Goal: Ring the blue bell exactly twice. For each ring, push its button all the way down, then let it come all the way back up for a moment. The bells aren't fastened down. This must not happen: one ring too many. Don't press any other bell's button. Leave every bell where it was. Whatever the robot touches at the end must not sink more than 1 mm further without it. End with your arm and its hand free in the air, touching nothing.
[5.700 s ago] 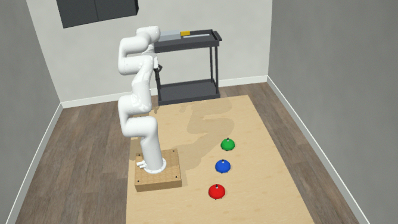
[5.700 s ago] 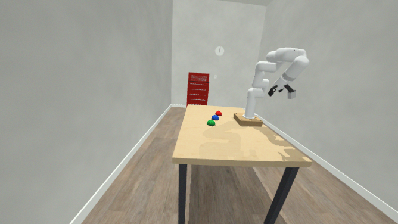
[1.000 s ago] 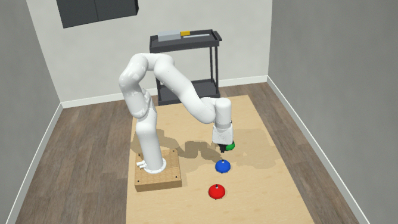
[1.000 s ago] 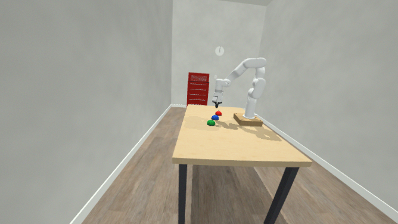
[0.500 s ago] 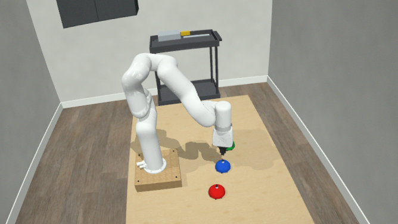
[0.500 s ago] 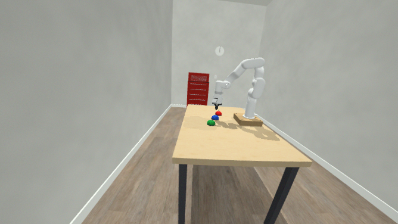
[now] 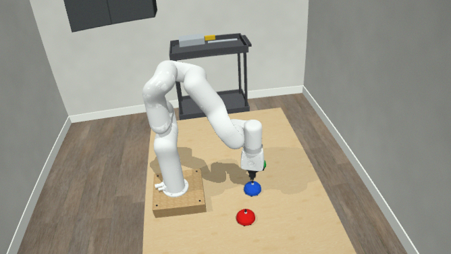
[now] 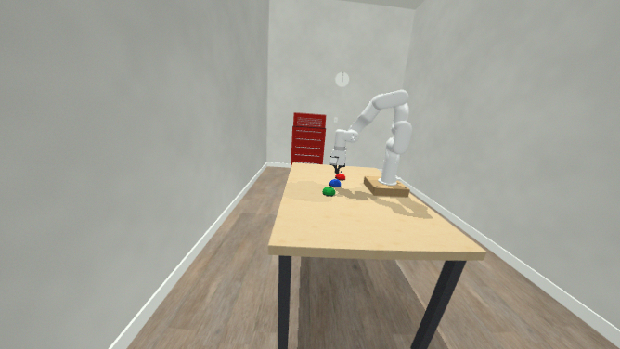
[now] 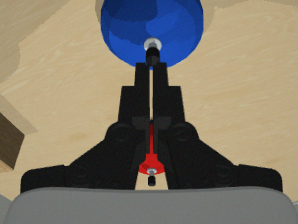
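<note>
The blue bell (image 7: 252, 189) (image 8: 335, 183) (image 9: 136, 12) sits on the table between a red bell (image 7: 245, 217) (image 8: 341, 176) and a green bell (image 8: 329, 191). My gripper (image 7: 252, 178) (image 8: 337, 172) (image 9: 151, 82) is shut and empty. Its closed fingertips point straight down right over the blue bell's small black button (image 9: 153, 47), touching it or just above it; I cannot tell which. In the top view the gripper body hides most of the green bell (image 7: 264, 165).
The arm's wooden base block (image 7: 179, 199) (image 8: 386, 187) stands on the table (image 7: 304, 209) (image 8: 371, 227) beside the bells. A dark cart (image 7: 209, 51) stands behind the table, and a red tool cabinet (image 8: 308, 139) at the far wall.
</note>
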Controlling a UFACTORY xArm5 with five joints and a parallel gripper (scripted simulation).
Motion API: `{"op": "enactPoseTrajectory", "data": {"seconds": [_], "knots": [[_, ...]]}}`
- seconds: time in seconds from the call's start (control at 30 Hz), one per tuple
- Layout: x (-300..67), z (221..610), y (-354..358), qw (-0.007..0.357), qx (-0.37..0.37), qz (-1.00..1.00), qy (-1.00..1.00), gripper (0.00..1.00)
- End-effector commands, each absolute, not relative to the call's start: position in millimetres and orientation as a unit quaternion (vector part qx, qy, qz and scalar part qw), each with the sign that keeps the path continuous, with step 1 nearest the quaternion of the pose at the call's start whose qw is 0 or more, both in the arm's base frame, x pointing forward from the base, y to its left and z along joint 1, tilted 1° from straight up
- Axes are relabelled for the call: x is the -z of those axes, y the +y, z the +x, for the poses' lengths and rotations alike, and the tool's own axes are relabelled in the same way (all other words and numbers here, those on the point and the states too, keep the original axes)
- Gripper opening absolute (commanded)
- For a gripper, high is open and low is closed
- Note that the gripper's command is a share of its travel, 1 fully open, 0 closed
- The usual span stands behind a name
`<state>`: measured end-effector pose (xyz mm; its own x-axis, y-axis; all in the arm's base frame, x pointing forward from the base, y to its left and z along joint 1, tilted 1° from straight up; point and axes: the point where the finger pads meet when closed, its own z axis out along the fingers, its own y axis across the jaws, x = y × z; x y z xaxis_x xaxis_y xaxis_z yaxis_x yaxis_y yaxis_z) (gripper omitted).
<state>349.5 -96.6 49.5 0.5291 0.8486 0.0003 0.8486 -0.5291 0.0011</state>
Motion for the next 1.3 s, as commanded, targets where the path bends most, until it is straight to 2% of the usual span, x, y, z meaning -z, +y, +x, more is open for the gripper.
{"op": "enactPoseTrajectory", "data": {"seconds": [0.0,1.27], "knots": [[-47.1,351.3,-97.1,0.002,-0.002,0.874,0.485,0.0],[-33.1,351.7,-96.8,0.002,-0.002,0.874,0.485,0.0]]}}
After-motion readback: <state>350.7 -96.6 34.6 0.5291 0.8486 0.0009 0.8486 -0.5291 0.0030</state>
